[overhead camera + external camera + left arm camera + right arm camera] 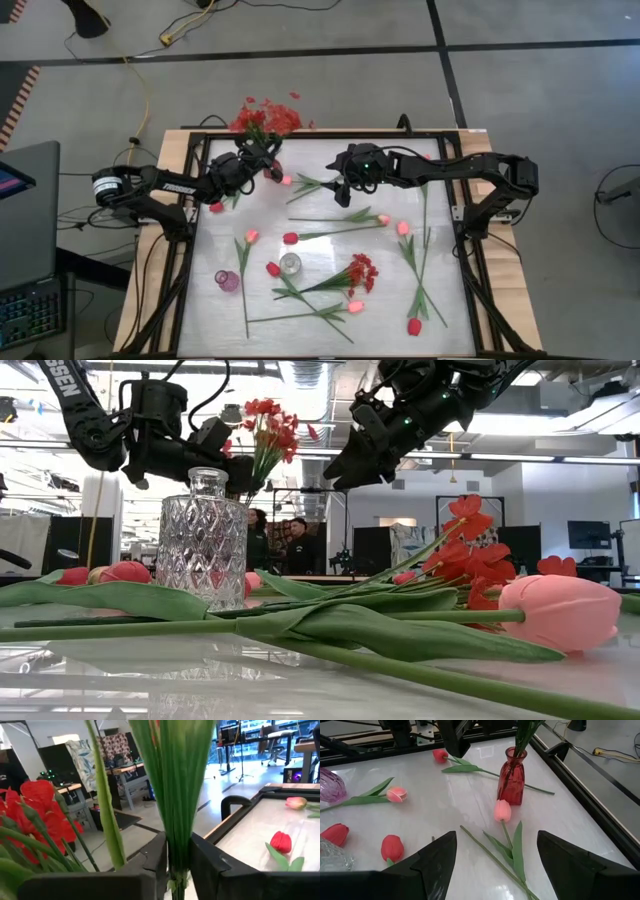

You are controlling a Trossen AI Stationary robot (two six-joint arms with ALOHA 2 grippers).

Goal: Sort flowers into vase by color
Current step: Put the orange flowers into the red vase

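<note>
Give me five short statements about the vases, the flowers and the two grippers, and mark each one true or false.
1. The red vase stands upright with green stems in it. True.
2. The left gripper has green stems between its fingers. True.
3. The right gripper grips a pink tulip. False: it is open and empty, above the pink tulip on the table.
4. The clear glass vase holds a bunch of flowers. False: nothing is seen in it.
5. The purple vase stands upright. False: it lies on its side.

Bright, even overhead light; ceiling lamps glare off the glossy counter (pixel 330 215), and the nearest pink tulip (pixel 560 610) looks soft.
</note>
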